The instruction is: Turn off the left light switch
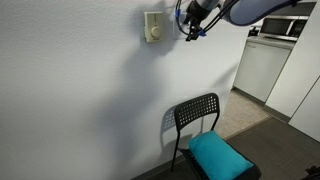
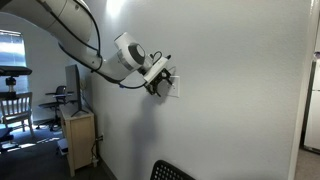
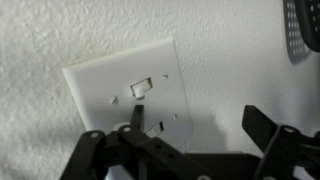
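Switch (image 3: 152, 122) is on the white two-gang plate (image 3: 100, 85), fixed to the wall (image 3: 230, 60) high above the chair (image 1: 196, 113). The cream knob plate (image 1: 152, 27) is just beside it and is not the target.

The wrist view looks turned on its side, since chair mesh shows at its top right. So the two toggles stack there. The upper one, the right toggle (image 3: 142, 87), is in plain sight. By my reading the switch is the lower one, mostly hidden behind dark linkage. Cannot tell if it is on or off.

Arm (image 2: 80, 40) reaches in and puts the jaws right at the plate in both exterior views. Touching or just off, cannot tell. The jaws are fully open. Dark links spread wide along the bottom of the wrist view and one thin tip sits by the switch, but the tips themselves are unclear. Nothing seen held.

Handling, as a judgement:
- **Feel:** a small hard plastic lever, smooth and stiff, likely with a snap. It is fixed in place, so there is no weight to carry.
- **Contact:** no grasp needed. Put one tip on its raised end and push along the wall.
- **Risks:** the tip could slip off or catch the right toggle close by. Wall and plate won't give, so a short firm push is enough.
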Robot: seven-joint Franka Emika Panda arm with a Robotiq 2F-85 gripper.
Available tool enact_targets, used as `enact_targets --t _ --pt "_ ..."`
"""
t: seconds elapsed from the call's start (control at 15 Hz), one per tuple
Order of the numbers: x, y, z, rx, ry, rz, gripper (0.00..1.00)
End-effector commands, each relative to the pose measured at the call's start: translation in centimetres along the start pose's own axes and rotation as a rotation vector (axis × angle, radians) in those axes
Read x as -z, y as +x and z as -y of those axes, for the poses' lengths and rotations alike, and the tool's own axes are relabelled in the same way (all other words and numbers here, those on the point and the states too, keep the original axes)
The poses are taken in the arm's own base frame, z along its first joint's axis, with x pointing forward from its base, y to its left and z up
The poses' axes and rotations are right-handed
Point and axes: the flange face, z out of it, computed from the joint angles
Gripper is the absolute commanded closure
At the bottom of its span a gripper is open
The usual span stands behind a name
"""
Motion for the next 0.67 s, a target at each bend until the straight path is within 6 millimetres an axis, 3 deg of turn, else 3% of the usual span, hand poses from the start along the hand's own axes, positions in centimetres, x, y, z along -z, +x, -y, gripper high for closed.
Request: enact_targets --t 0.0,0.27,0.6 --pt "-1.7 -1.0 0.6 -0.021 0.061 0.024 0.0" --pt "-2.3 -1.0 0.7 -0.053 0.057 0.022 0.0" --pt "-0.3 -0.9 -0.9 -0.065 -0.039 0.037 0.0"
